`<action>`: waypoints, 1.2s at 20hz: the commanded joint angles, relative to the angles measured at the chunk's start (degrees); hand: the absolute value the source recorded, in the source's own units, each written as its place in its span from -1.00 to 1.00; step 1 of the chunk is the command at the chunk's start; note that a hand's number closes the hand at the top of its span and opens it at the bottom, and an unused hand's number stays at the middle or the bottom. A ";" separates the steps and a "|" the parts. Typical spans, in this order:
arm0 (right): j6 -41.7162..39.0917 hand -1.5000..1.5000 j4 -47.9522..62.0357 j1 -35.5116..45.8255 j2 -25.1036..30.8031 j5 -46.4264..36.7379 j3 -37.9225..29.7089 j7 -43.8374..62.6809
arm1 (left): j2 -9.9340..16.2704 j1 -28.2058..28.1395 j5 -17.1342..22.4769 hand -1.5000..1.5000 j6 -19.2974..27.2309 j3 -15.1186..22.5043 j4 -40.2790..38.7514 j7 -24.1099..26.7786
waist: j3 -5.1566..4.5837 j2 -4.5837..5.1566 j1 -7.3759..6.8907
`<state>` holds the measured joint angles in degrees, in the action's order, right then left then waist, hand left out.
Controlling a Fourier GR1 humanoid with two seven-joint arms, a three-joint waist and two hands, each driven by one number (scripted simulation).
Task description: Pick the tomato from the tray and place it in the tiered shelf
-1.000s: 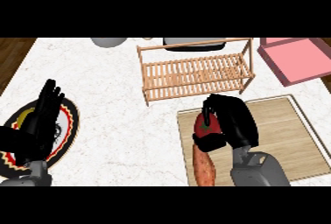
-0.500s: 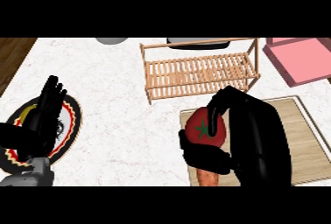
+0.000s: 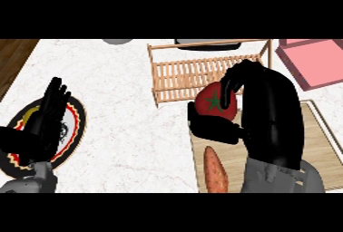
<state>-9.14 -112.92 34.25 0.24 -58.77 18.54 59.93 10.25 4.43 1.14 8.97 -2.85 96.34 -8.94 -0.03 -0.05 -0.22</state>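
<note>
Right hand (image 3: 264,108): curled around the tomato (image 3: 216,100), carrying it above the tray's (image 3: 321,149) far-left corner, beside the shelf's (image 3: 201,72) near rail for placing.
Left hand (image 3: 43,120): fingers straight, resting over the plate (image 3: 74,122) at the counter's (image 3: 120,99) left edge.

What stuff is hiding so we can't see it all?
Head view:
- Tomato: its right side is covered by the right hand curled round it.
- Plate: its middle is hidden under the open left hand.
- Tray: a large part lies under the right hand and forearm.
- Sweet potato: its lower end is cut off.
- Pink box: cut off at the right edge.
</note>
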 commanded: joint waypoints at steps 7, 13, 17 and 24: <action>15.61 1.00 17.49 -0.52 0.26 0.17 -8.37 -12.92 | -2.00 1.16 -1.32 0.00 0.26 0.21 -2.43 2.21 | 0.03 0.19 -0.10; 20.51 1.00 30.01 7.90 1.30 3.68 -15.80 -19.51 | -1.65 -1.24 -1.79 0.00 -0.01 0.56 3.40 -2.32 | 0.03 0.15 -0.36; 27.46 1.00 38.33 9.51 -0.22 2.20 -11.22 -19.91 | -1.06 0.28 -0.87 0.00 -1.84 -1.62 -2.49 2.21 | 0.01 0.19 -0.40; 33.29 -1.00 49.27 14.67 -0.21 9.72 -19.89 -25.93 | -1.76 3.00 -1.40 0.00 -1.32 -1.53 -3.77 1.10 | 0.02 0.23 -0.37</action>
<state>21.05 -68.87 45.70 0.53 -52.12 0.08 34.91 9.40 6.33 0.19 7.41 -4.28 95.51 -9.66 0.01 0.21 -0.68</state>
